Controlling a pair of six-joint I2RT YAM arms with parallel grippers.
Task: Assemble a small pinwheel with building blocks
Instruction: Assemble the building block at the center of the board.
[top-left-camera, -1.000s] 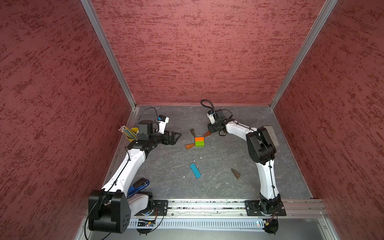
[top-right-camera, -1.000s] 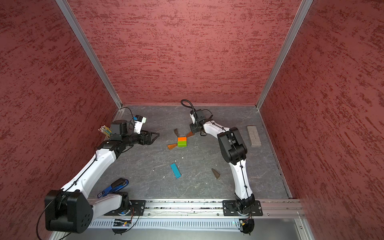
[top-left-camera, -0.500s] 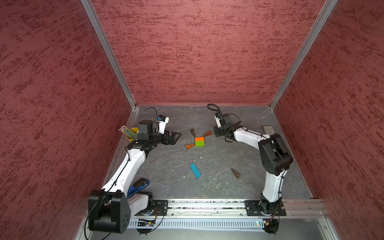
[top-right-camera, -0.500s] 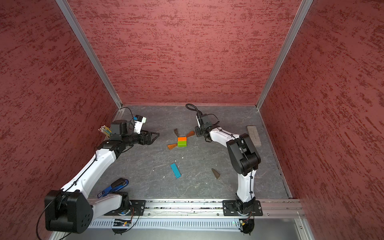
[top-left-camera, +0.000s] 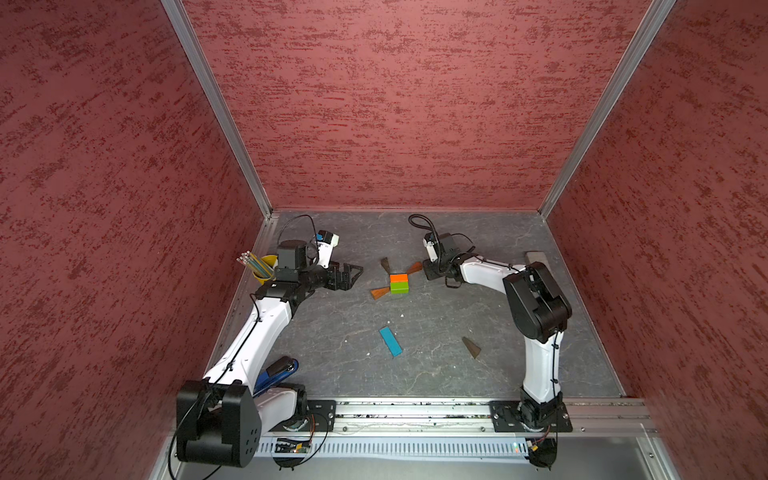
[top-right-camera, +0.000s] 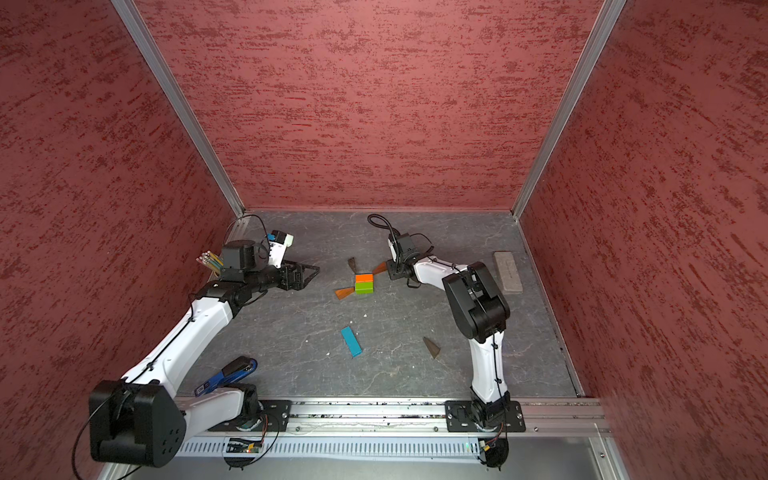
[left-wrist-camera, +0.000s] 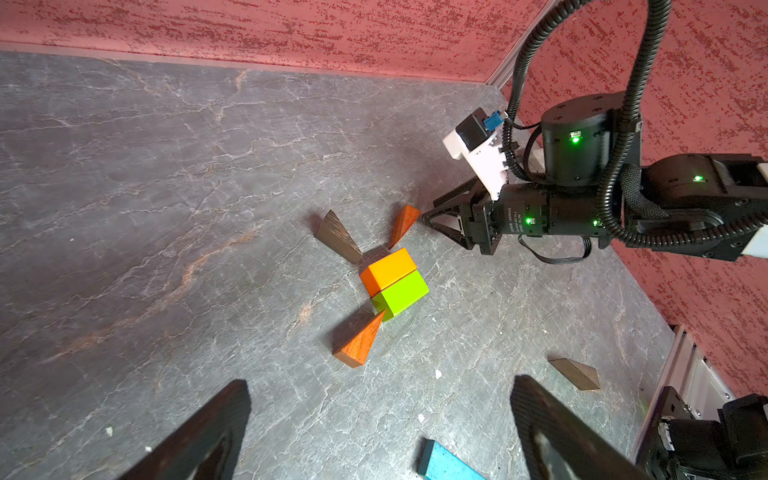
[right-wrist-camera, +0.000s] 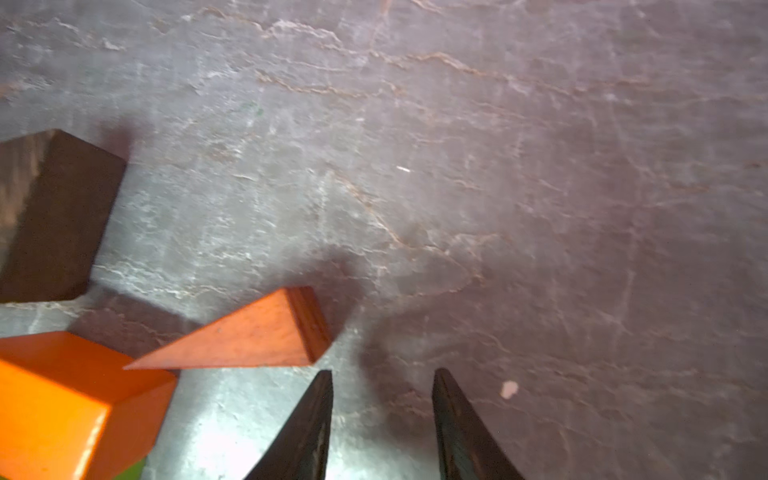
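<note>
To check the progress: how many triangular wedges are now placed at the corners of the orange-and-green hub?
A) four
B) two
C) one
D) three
D: an orange wedge, a second orange wedge and a dark wedge fan from the hub; the fourth wedge lies apart.

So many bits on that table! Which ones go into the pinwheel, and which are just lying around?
For the pinwheel: orange block, green block, blue bar, far orange wedge, near orange wedge, dark wedge by the blocks, loose dark wedge.

Just lying about: yellow pencil cup, grey slab, blue stapler-like tool.
</note>
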